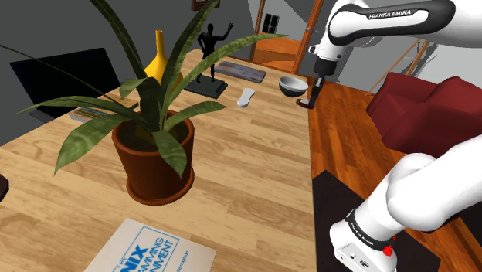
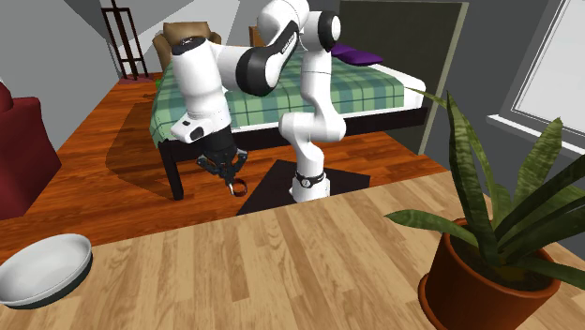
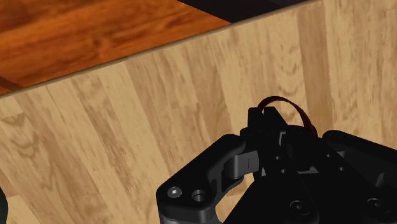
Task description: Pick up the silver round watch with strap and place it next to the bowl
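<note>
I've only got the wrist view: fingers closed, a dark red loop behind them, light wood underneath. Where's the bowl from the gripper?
Observer: In the shoulder view the bowl sits on the table near its edge, just to that view's left of the gripper.
Operator: Is the watch touching the wood?
Observer: No. In the second exterior view the watch hangs from the gripper in the air, seen against the floor past the table's far edge.
Operator: Anything else near the bowl?
Observer: A small white object lies on the table to the shoulder view's left of the bowl, apart from it.
</note>
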